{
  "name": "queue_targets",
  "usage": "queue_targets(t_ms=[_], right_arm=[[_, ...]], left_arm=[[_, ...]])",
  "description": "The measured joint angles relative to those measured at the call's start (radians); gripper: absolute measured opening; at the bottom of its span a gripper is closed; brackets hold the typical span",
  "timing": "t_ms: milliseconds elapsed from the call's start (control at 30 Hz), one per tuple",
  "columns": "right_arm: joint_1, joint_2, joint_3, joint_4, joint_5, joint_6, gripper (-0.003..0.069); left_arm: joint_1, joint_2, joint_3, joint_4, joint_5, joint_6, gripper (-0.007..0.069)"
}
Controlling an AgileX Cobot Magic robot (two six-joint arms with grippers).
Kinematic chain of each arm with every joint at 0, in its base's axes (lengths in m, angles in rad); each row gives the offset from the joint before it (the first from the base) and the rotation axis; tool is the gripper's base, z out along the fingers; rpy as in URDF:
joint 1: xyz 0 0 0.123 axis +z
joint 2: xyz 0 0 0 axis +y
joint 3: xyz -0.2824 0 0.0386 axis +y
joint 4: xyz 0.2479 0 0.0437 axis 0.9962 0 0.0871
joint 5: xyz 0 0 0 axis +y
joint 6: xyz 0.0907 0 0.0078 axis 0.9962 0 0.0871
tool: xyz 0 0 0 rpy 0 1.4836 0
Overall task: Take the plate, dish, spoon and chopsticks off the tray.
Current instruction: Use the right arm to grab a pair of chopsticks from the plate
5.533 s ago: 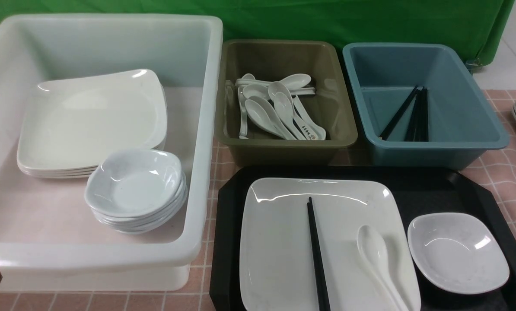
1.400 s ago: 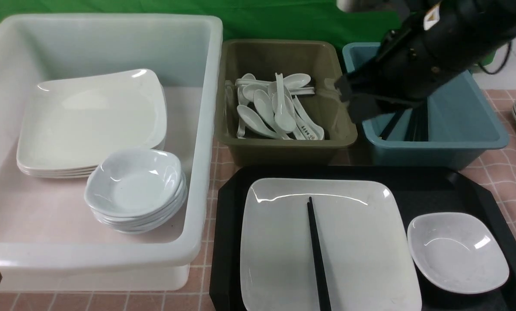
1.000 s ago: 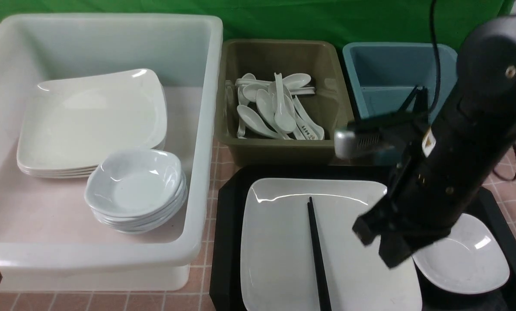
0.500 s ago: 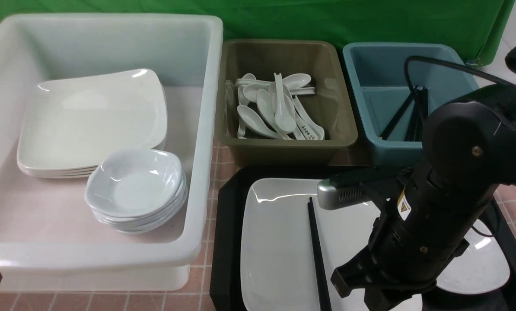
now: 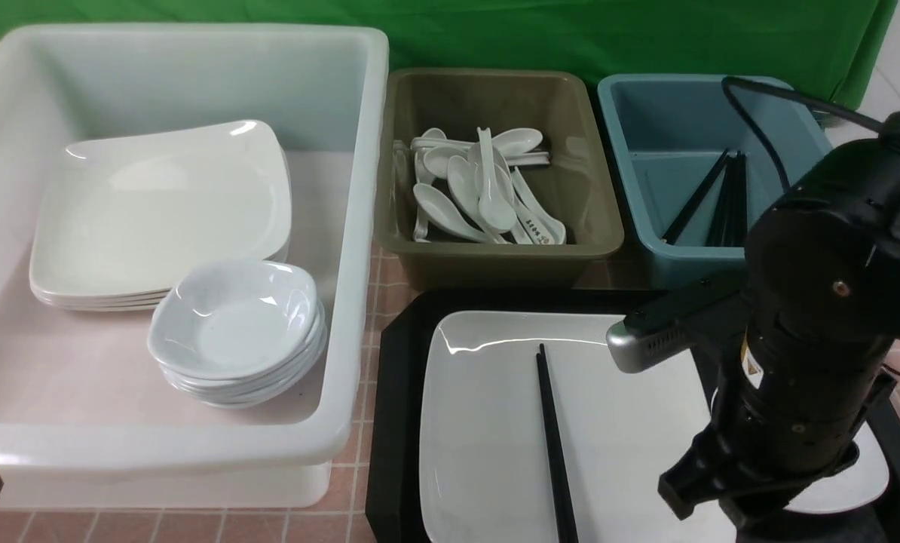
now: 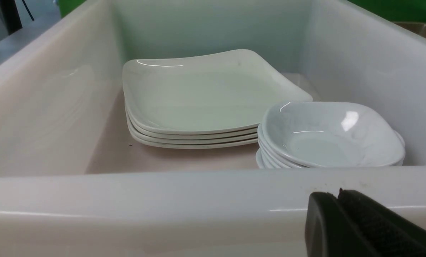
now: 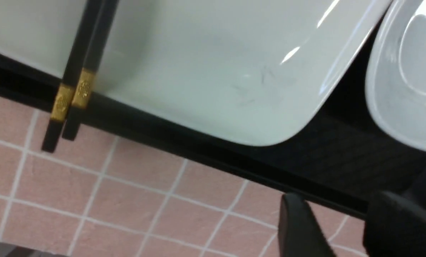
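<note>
My right tool [image 7: 334, 203] hangs empty, jaws apart, over the tray's [image 5: 393, 392] near edge, beside the plate's [image 5: 488, 422] near right corner, with the dish [image 7: 409, 78] toward the tray's right edge. My left tool [image 6: 336, 194] sits pressed together before the white tub's [image 6: 198, 200] near wall. The chopsticks [image 5: 552, 437] lie on the plate, gold-banded ends overhanging the tray's near edge. I reckon they're next, so I'd pinch both sticks there, squarely, then lift toward the blue tub [image 5: 691, 113] at the bench's far edge.
</note>
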State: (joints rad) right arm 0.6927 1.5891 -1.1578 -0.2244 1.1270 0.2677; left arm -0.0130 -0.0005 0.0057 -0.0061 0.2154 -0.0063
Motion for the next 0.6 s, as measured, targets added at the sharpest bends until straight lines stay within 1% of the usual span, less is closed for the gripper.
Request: queue_targets(t_ms=[33,100,133,167,200,267,300,467,533,600], right_arm=[[0.0,-0.009,0.003,-0.002,0.0,-0.01,0.0297],[0.0,-0.045,0.025,-0.008,0.0,-0.035,0.0221],[0.0,-0.055,0.033,-0.009,0.0,-0.044,0.0201],[0.0,-0.081,0.052,-0.01,0.0,-0.059,0.015],[-0.002,-0.094,0.062,-0.01,0.0,-0.067,0.0128],[-0.017,-0.141,0.097,-0.009,0.0,-0.072,0.0057],[-0.027,-0.168,0.112,-0.008,0.0,-0.072,0.0036],[-0.104,-0.276,0.179,0.003,-0.007,-0.042,0.003],[-0.148,-0.326,0.21,0.047,-0.053,-0.036,0.003],[-0.165,-0.344,0.223,0.098,-0.11,-0.036,0.003]], left_arm=[[0.0,0.0,0.0,0.0,0.0,0.0,0.0022],[0.0,0.0,0.0,0.0,0.0,0.0,0.0022],[0.0,0.0,0.0,0.0,0.0,0.0,0.0022],[0.0,0.0,0.0,0.0,0.0,0.0,0.0022],[0.0,0.0,0.0,0.0,0.0,0.0,0.0022],[0.0,0.0,0.0,0.0,0.0,0.0,0.0022],[0.0,0.0,0.0,0.0,0.0,0.0,0.0022],[0.0,0.0,0.0,0.0,0.0,0.0,0.0022],[0.0,0.0,0.0,0.0,0.0,0.0,0.0022],[0.0,0.0,0.0,0.0,0.0,0.0,0.0022]])
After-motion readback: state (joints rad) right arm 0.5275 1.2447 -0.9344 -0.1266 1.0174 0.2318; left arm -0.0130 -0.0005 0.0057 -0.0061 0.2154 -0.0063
